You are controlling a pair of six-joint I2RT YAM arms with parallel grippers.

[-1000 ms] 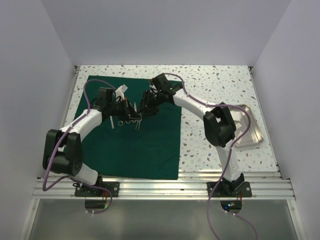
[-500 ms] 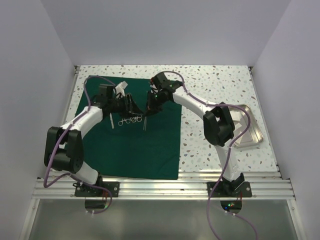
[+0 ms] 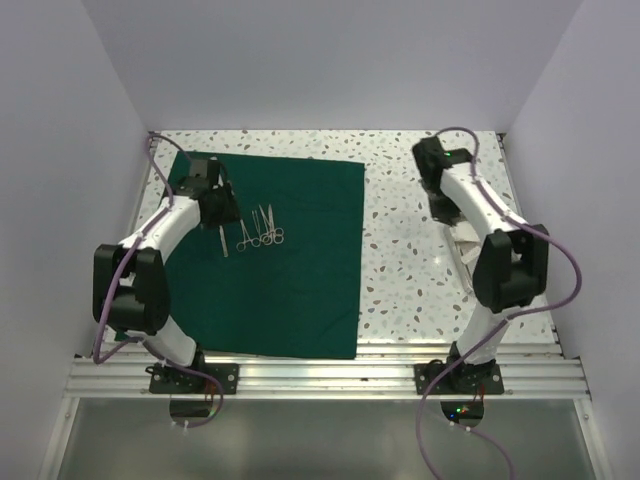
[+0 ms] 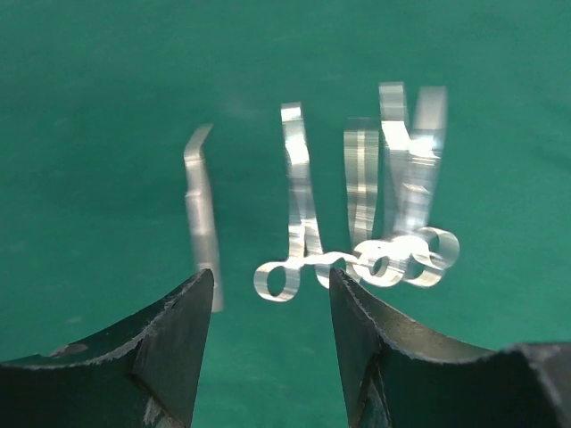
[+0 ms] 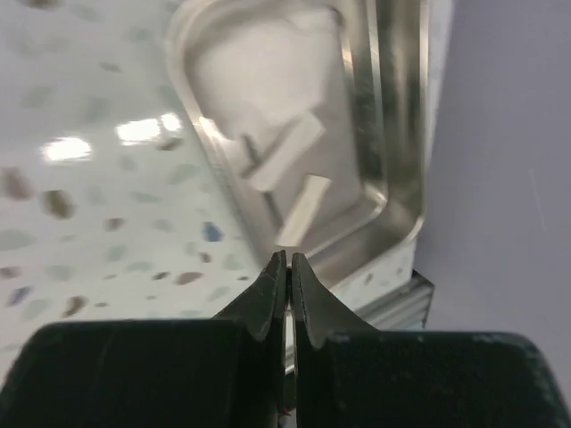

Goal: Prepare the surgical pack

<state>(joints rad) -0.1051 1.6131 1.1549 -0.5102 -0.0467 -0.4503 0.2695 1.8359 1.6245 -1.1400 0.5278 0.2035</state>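
Speckled counter point(image 3: 430, 260), white-walled: cloth point(image 3: 290, 290) spread flat left of centre, instruments point(image 3: 262, 228) rowed on it under the wide, empty left end effector point(image 4: 269, 283); right end effector point(image 5: 284, 259) pinched closed above tray point(image 5: 393, 178); apparently the loading step, next likely opening onto gauze point(image 5: 268, 71).

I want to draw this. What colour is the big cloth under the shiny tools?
Plain dark green, with no pattern. The top view shows the cloth best.

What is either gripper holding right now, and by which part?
Nothing. The left gripper stands open over the instruments on the cloth; the right gripper is shut and empty above the tray.
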